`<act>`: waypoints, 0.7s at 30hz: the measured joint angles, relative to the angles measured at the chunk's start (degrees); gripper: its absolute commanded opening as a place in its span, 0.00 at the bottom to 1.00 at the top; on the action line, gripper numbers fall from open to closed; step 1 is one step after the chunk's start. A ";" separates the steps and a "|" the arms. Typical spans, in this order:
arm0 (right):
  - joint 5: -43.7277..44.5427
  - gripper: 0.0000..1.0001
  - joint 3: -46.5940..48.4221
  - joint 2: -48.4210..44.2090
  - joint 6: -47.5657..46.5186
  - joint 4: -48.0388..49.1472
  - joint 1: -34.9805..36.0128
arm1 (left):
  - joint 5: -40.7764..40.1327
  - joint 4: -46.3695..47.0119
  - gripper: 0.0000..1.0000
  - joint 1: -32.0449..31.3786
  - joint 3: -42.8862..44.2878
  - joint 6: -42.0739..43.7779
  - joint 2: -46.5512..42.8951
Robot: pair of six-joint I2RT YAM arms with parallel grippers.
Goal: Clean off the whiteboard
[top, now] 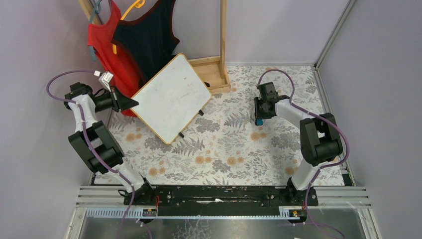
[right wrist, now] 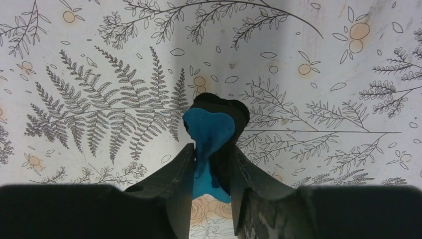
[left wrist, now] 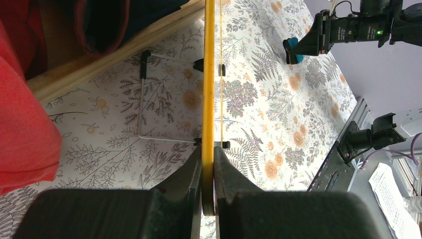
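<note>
The whiteboard [top: 171, 97] has a wooden frame and stands tilted on a wire stand at the back left, with faint marks on its white face. My left gripper [top: 130, 103] is shut on its left edge. In the left wrist view the board shows edge-on as a yellow strip [left wrist: 209, 74] pinched between my fingers [left wrist: 184, 177]. My right gripper [top: 259, 118] is partly open around a blue and black eraser [right wrist: 209, 132], held low over the cloth to the right of the board. The eraser also shows in the left wrist view [left wrist: 292, 49].
A floral cloth [top: 224, 149] covers the table. A wooden rack [top: 216, 69] with a red top [top: 104, 45] and a dark top [top: 149, 35] on hangers stands behind the board. Pale lilac walls close both sides.
</note>
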 measured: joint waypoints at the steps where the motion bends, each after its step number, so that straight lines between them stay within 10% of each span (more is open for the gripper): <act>1: -0.13 0.38 0.00 0.00 -0.04 -0.02 0.02 | 0.00 0.04 0.01 0.00 0.00 -0.07 0.00; 21: 2.49 0.51 -0.79 -3.91 -0.02 0.35 0.00 | 0.07 0.26 0.02 0.00 -0.11 -0.22 0.00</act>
